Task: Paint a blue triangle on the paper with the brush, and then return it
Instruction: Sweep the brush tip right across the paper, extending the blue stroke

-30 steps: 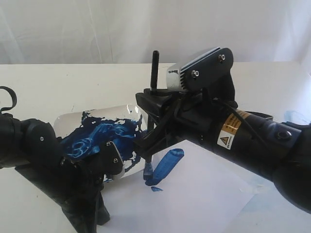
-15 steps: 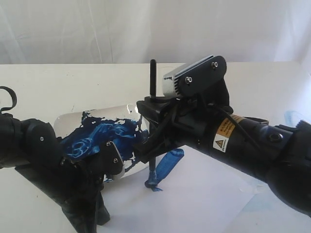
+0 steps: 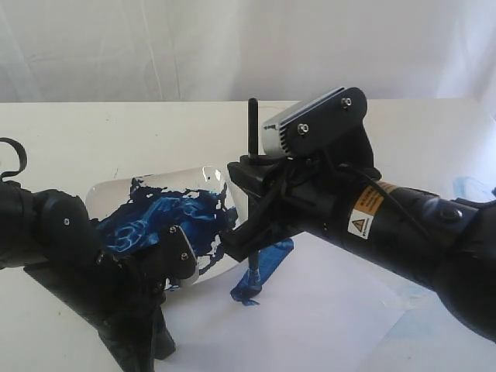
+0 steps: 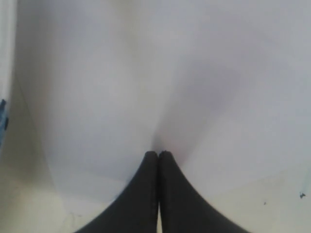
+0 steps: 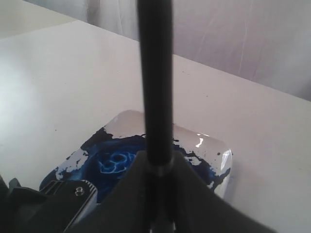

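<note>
My right gripper [image 3: 249, 242] [image 5: 158, 171] is shut on the brush [image 3: 252, 124] [image 5: 154, 73], a black-handled stick held upright. The brush's tip touches the paper [image 3: 318, 310] at the lower end of a thick, slanted dark-blue stroke [image 3: 271, 260]. No whole blue triangle shows, only this stroke with a short smear at its foot. My left gripper [image 3: 147, 345] [image 4: 158, 153] is shut with nothing in it. Its tips rest on the paper [image 4: 146, 73] near the front-left corner.
A square white dish [image 3: 105, 194] [image 5: 216, 145] smeared with dark blue paint sits just left of the brush, behind my left arm. Faint pale-blue smears [image 3: 469, 186] mark the cream table at the far right. A white curtain hangs behind.
The right gripper and brush have shifted slightly to the right, dragging the tip along the foot of the stroke. The left arm has stayed still.
</note>
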`<control>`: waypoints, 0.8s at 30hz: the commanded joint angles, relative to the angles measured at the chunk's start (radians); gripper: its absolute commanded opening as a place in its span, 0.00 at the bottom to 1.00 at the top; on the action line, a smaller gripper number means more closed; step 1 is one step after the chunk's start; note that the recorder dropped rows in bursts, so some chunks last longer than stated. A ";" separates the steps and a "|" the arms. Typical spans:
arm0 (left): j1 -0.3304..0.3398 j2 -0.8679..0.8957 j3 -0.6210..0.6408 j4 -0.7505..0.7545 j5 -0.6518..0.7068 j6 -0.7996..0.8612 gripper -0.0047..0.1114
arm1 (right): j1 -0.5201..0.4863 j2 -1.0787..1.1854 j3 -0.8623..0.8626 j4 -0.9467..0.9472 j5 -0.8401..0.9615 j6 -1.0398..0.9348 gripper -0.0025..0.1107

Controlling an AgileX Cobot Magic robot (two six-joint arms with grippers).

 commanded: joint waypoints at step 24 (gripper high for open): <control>-0.007 0.016 0.009 -0.003 0.011 -0.004 0.04 | 0.000 -0.069 0.005 0.341 0.122 -0.341 0.02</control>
